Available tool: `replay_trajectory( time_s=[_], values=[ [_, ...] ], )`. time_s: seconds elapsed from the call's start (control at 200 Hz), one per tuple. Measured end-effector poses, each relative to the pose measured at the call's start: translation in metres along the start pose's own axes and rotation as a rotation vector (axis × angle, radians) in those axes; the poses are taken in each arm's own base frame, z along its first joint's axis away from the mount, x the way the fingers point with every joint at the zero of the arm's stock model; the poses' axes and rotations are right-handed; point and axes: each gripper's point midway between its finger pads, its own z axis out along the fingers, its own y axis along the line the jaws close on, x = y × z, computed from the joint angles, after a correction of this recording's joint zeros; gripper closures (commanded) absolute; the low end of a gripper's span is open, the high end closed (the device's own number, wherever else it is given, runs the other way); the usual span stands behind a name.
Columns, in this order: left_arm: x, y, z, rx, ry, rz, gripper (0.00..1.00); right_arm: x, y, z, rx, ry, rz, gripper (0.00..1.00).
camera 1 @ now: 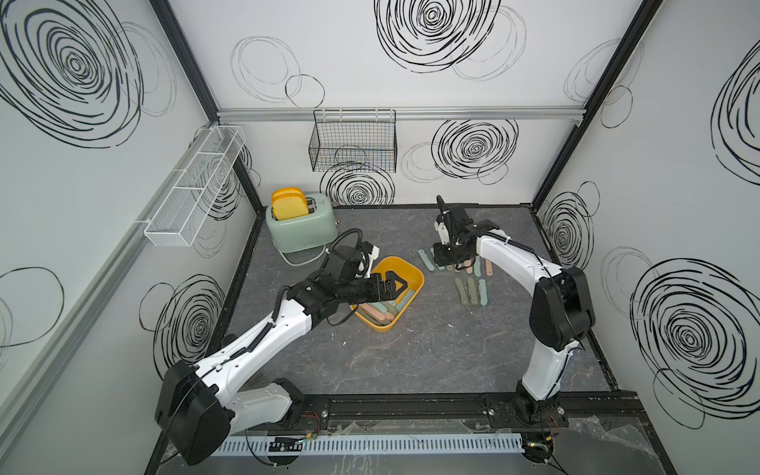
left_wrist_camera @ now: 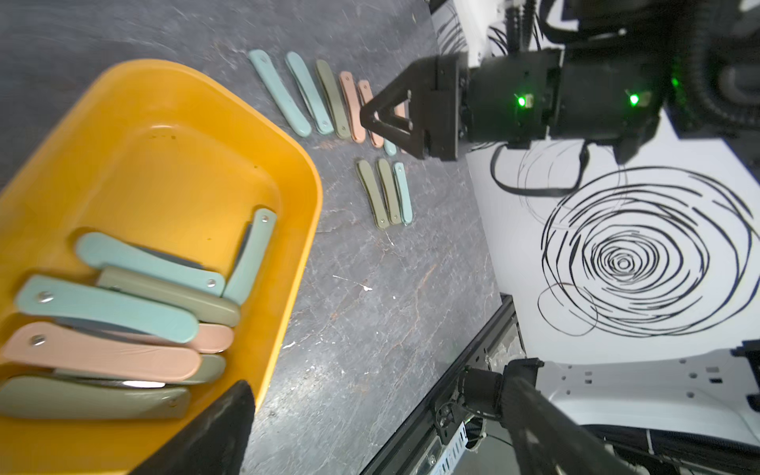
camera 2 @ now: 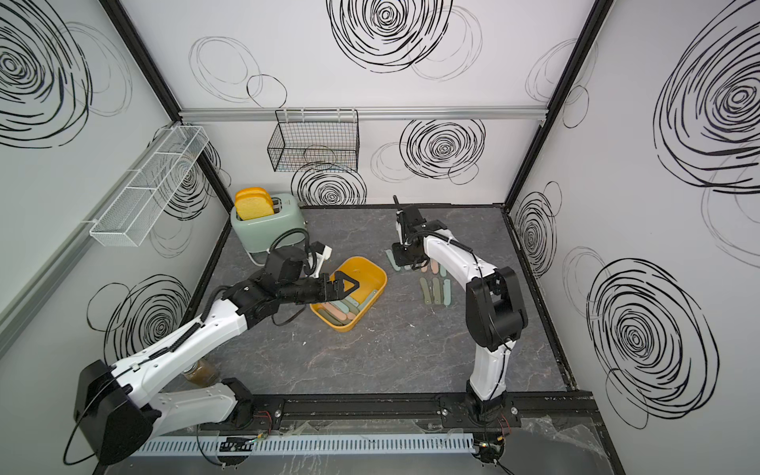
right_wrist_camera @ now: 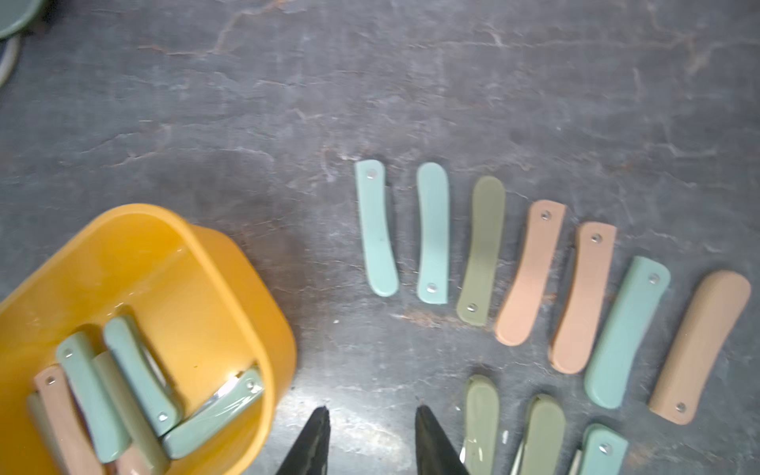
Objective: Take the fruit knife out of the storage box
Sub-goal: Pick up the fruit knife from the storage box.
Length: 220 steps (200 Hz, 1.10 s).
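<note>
Storage box (camera 1: 411, 271) rests on the dark table (camera 1: 411, 349) and holds a pile of folded fruit knives (left_wrist_camera: 111, 306), stacked at the box end nearer the arm bases. Left gripper (camera 1: 397, 288) hovers above the box, jaws spread wide, gripping nothing. Right gripper (right_wrist_camera: 372, 411) hangs low over the table to the right of the box, jaws partly apart and empty. More folded knives (right_wrist_camera: 530, 271) lie in rows right of the box, clear of it.

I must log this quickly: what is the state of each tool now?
Left tool: open, holding nothing, over the box.
Right tool: open, holding nothing.
</note>
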Motion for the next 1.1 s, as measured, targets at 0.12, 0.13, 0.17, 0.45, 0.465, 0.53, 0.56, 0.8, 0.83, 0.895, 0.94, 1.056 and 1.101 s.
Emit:
replay_trajectory(
  time_s=[0.12,0.13,0.17,0.45,0.465,0.53,0.56,0.8,0.83,0.895,0.94,1.056,1.101],
  values=[
    [0.003,0.023,-0.021,-0.037,-0.039,-0.040,0.02,-0.002,0.044,-0.001,-0.049,-0.012,-0.081,0.60],
    [0.004,0.025,-0.022,-0.039,-0.041,-0.043,0.02,-0.001,0.047,-0.001,-0.051,-0.010,-0.086,0.60],
    [0.007,0.030,-0.029,-0.048,-0.052,-0.053,0.02,0.003,0.060,0.003,-0.067,-0.001,-0.111,0.61],
    [0.035,0.058,-0.065,-0.083,-0.104,-0.105,0.02,0.058,0.135,0.045,-0.129,0.135,-0.282,0.65],
    [0.037,0.059,-0.066,-0.084,-0.105,-0.109,0.02,0.061,0.139,0.047,-0.133,0.140,-0.291,0.66],
    [0.044,0.064,-0.072,-0.087,-0.113,-0.123,0.02,0.072,0.154,0.049,-0.149,0.152,-0.328,0.68],
    [0.048,0.065,-0.075,-0.087,-0.116,-0.129,0.02,0.075,0.160,0.048,-0.158,0.153,-0.340,0.69],
    [0.069,0.075,-0.085,-0.094,-0.119,-0.177,0.02,0.093,0.188,0.051,-0.200,0.171,-0.397,0.71],
    [0.070,0.076,-0.085,-0.100,-0.118,-0.184,0.02,0.093,0.188,0.053,-0.200,0.174,-0.398,0.71],
    [0.072,0.078,-0.086,-0.106,-0.116,-0.192,0.02,0.093,0.189,0.059,-0.197,0.181,-0.400,0.71],
    [0.073,0.079,-0.087,-0.111,-0.115,-0.196,0.02,0.092,0.191,0.064,-0.196,0.184,-0.401,0.71],
    [0.075,0.082,-0.087,-0.124,-0.110,-0.202,0.02,0.088,0.194,0.075,-0.190,0.188,-0.408,0.72],
    [0.076,0.083,-0.087,-0.130,-0.108,-0.204,0.02,0.087,0.196,0.079,-0.189,0.190,-0.412,0.72]
  ],
)
